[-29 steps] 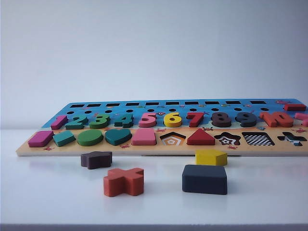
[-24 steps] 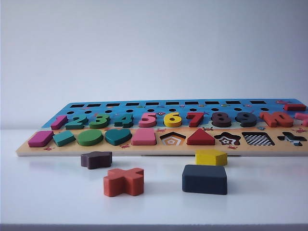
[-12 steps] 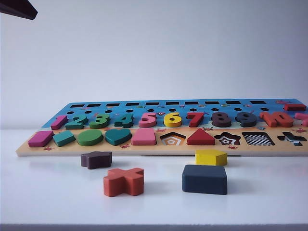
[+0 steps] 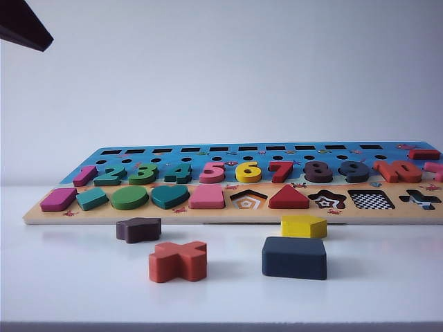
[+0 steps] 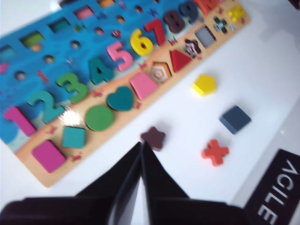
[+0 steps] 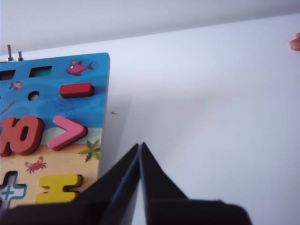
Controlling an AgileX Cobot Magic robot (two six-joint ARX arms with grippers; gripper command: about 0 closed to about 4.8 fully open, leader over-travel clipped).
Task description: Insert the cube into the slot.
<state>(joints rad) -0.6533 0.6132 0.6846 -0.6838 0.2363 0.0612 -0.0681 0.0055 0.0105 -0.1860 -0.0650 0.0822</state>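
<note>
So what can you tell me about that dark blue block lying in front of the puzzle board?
The cube is a flat, dark navy-grey square block with rounded corners and a matte painted look. It lies flat on the white table, free of the puzzle board, just in front of the yellow pentagon block and right of the orange-red cross block. Nothing touches it; the left wrist view shows it lying alone.
</note>
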